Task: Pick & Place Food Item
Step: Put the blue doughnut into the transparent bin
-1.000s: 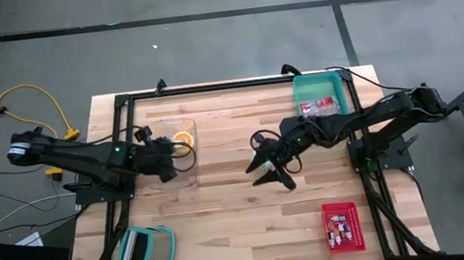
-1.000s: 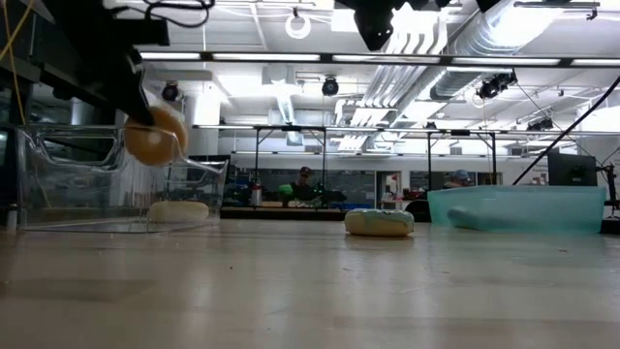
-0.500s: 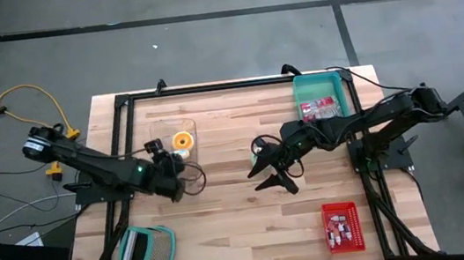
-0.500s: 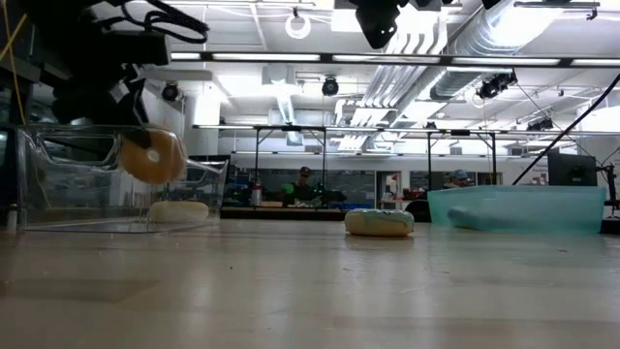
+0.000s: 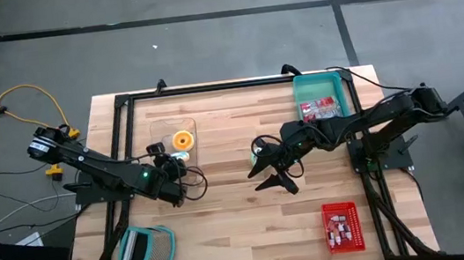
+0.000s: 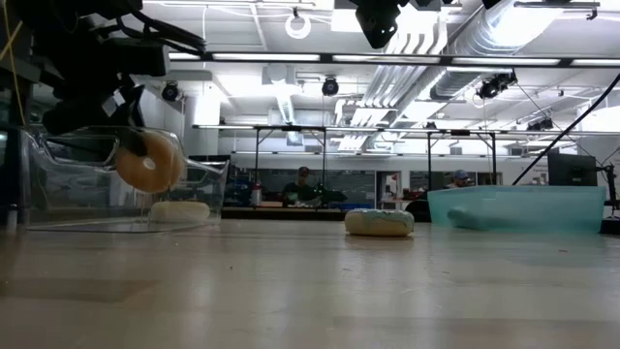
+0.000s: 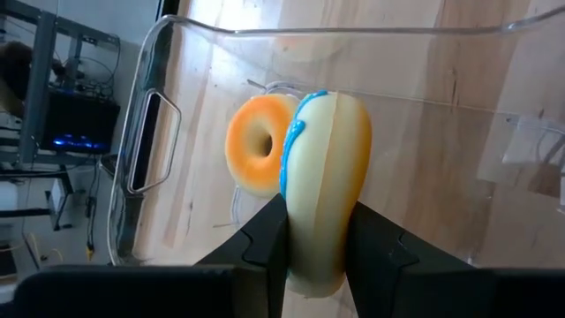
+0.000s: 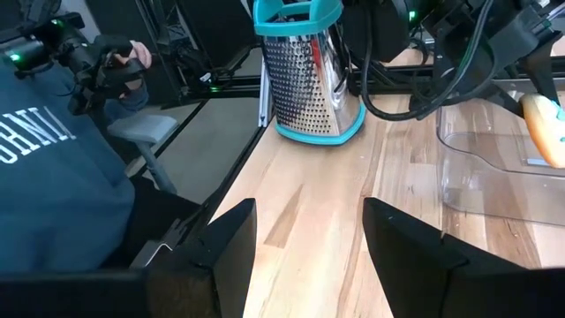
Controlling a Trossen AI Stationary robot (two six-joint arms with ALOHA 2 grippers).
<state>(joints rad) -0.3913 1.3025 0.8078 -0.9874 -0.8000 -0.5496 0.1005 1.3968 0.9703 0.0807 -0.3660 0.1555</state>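
A cream donut with blue icing (image 7: 322, 168) hangs on edge over the near part of a clear container (image 5: 158, 130), with my left gripper (image 7: 318, 225) shut on it; the low view shows the donut (image 6: 147, 162) clear of the table. An orange donut (image 7: 258, 144) lies flat on the container's floor beyond it. Another pale donut (image 6: 380, 222) lies flat on the table in the middle. My right gripper (image 5: 272, 180) hovers open at mid-table, nothing between its fingers. My left gripper pinches the donut's ring across its two flat faces (image 7: 300, 234), one finger (image 7: 265, 243) on the iced face and one on the plain face. The fingers slant down from the table's near left. The donut stands on edge, lifted clear above the container's floor.
A teal bin (image 5: 337, 81) with a red packet stands at the far right. A red basket (image 5: 343, 225) sits at the near right, a grater (image 5: 146, 250) at the near left. A person in a blue top (image 8: 53, 177) is beyond the table's near edge.
My left gripper has sunk and drawn a little toward the table's near edge with the donut, its wrist rolling. The donut hangs lower over the container than a second ago, still held.
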